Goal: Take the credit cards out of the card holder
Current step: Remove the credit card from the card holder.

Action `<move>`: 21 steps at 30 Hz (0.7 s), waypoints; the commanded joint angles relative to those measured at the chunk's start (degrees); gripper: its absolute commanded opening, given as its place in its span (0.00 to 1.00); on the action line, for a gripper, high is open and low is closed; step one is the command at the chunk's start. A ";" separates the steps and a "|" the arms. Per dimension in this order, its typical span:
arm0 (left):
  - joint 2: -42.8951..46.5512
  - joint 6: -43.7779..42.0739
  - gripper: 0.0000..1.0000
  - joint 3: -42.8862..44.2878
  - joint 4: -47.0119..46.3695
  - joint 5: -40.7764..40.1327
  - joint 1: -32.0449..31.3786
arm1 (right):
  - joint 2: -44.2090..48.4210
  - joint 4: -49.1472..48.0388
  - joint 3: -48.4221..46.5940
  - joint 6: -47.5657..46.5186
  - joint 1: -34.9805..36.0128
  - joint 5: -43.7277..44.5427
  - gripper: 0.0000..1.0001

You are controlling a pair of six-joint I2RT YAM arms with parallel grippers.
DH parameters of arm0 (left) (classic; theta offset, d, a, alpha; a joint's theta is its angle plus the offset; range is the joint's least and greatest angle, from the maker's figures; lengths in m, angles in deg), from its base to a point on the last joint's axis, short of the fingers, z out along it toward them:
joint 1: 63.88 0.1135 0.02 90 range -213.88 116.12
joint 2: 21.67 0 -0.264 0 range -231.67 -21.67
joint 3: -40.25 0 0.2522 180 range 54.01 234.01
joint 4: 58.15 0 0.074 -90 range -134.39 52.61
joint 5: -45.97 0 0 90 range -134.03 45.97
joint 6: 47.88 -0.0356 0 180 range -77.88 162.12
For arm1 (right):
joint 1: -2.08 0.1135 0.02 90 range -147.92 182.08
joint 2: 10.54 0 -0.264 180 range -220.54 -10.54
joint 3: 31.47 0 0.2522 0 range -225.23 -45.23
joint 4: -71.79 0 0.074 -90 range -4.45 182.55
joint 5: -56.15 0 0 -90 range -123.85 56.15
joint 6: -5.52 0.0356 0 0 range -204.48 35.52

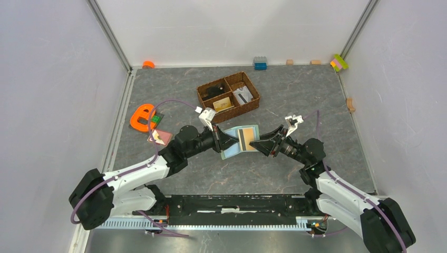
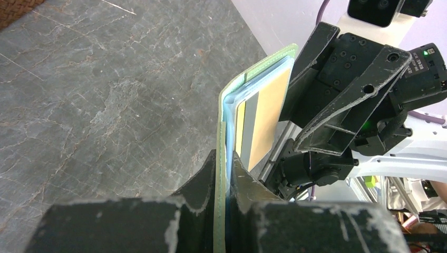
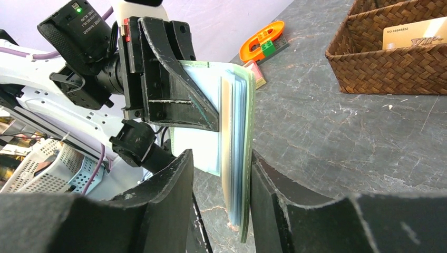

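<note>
Card holder [image 1: 240, 141], a small sage-green bifold wallet with pale blue lining: held spread open in the air above the middle of the grey marbled table [image 1: 295, 110], between the two arms. Left gripper [image 1: 223, 142] clamped on the left flap, green edge pinched tight between its black fingers in the left wrist view. Right gripper [image 1: 256, 143] released, fingers [image 3: 163, 195] straddling the right flap's edge with a gap on one side, grasping nothing. Tan-orange credit card [image 1: 245, 138] with a dark stripe tucked in a slot of the right flap, not yet out. Step in hand, at a guess: drawing that card out. To do it well: keep the left clamp firm, set the right fingers on the card's free edge alone, close on card and not on lining, pull straight along the slot. Likely fault: catching the flap together with the card. Seen from the left wrist and from overhead: the card's tan face and grey stripe, edge-on and lost among the pockets from the right wrist. Seen best from the right wrist: the layered pockets, plus a gold card [image 3: 416, 32] lying in the brown wicker divided basket [image 3: 390, 68]. Placed clearly only from overhead: a pinkish card [image 1: 161, 137] on the table just beside the orange letter shape [image 1: 141, 117].
</note>
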 commanded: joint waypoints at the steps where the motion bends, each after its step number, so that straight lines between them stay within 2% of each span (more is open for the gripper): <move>1: -1.08 -1.95 0.02 3.39 0.34 2.03 0.11 | -0.24 -1.58 -1.19 -0.60 -0.23 -0.33 0.46; 9: -1.38 -1.88 0.02 3.56 0.38 2.08 0.16 | -0.68 -2.27 -1.05 -0.13 -0.21 -0.77 0.45; 14: -0.79 -2.04 0.02 3.04 0.63 -0.10 0.20 | -1.12 -2.72 -1.10 0.44 -0.20 -1.16 0.42; 21: -0.65 -2.34 0.02 3.18 2.27 -2.42 0.20 | -2.03 -3.98 -1.10 1.35 -0.19 -2.04 0.42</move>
